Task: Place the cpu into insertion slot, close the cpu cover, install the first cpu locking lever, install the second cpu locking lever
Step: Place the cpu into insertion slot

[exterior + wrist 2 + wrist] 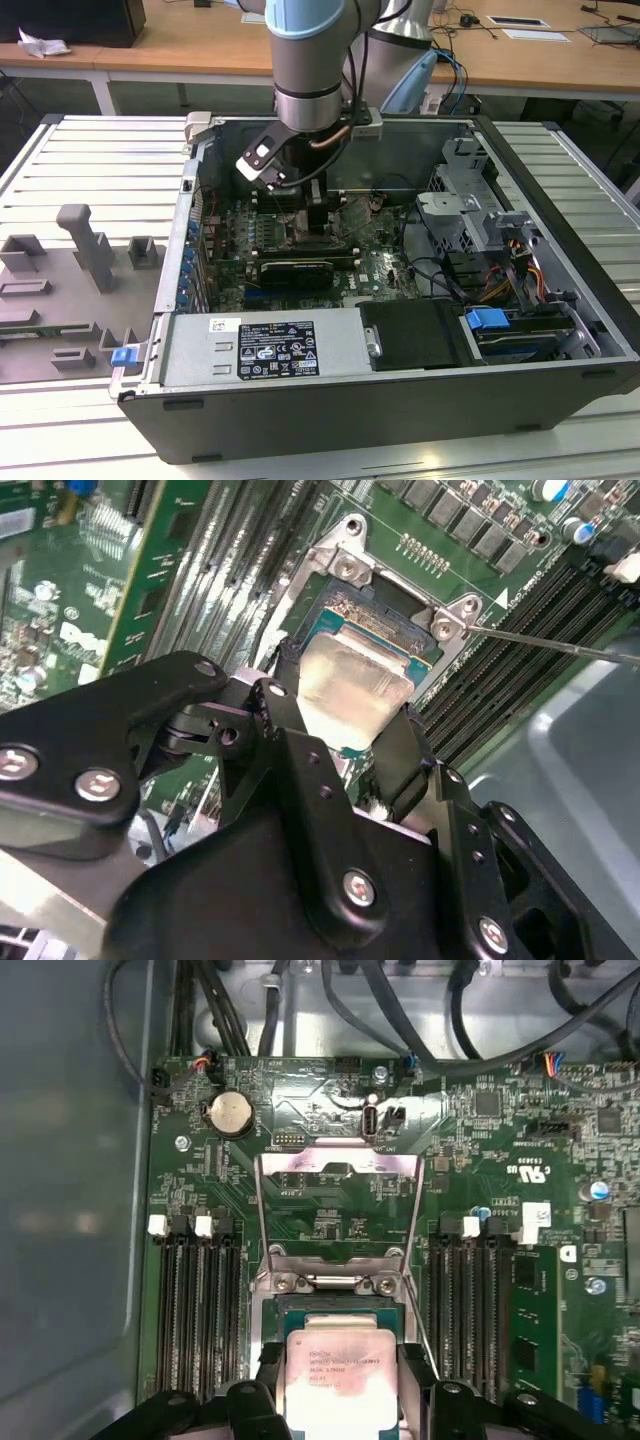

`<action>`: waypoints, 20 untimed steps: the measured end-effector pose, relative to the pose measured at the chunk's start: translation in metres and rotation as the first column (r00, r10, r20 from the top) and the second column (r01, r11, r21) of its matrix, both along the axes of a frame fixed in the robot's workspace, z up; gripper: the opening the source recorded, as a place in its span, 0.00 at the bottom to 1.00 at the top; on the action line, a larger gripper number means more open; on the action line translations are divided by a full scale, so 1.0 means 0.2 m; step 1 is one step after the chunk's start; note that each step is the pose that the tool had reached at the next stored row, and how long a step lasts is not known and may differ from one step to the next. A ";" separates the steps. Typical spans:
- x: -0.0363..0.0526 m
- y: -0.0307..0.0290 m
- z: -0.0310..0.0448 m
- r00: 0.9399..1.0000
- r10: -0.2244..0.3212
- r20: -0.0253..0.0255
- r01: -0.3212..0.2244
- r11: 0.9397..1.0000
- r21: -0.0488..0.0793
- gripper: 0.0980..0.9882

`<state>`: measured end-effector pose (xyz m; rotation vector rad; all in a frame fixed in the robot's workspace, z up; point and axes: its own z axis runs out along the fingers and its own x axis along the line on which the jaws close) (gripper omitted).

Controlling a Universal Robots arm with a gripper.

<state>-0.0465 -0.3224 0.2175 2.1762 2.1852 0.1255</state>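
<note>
While the black two-fingered claw [343,708] pinches it by two opposite edges, the small flat square cpu [355,680] with its pale silvery-beige metal top sits at the small square dark insertion slot [385,615]; whether it already rests in the slot or hangs just above it I cannot tell. In the first wrist view the cpu [338,1372] covers part of the slot [340,1307], a strip of which shows beyond it. Just past that strip, the square silvery metal cpu cover [338,1165] is swung open on its hinged edge, and green board shows through its large window. A thin silvery wire lever [560,644] runs out from one corner of the socket's metal bracket. Rows of long black memory slots [195,1310] flank the socket on both sides, and a round silver coin battery [230,1113] sits on the green circuit board [560,1210] beyond the cover. All of this lies inside an open dark grey computer case [400,425] laid on its side, which also holds a long black expansion card [295,270], a grey metal drive cage [465,205], dark cables [440,275] and a blue tab [488,322]. In the exterior view the claw [318,228] reaches down into the case from the grey arm [308,60]. The case stands on a pale slatted metal table [90,140], with a grey moulded fixture of blocks [85,245] on the exterior view's left
</note>
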 end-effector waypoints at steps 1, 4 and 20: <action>-0.001 0.000 -0.008 1.000 -0.006 0.000 0.006 1.000 0.000 0.49; -0.008 0.001 -0.042 1.000 -0.010 0.000 0.010 1.000 0.000 0.49; -0.006 0.012 -0.089 1.000 -0.021 0.000 0.021 1.000 0.000 0.49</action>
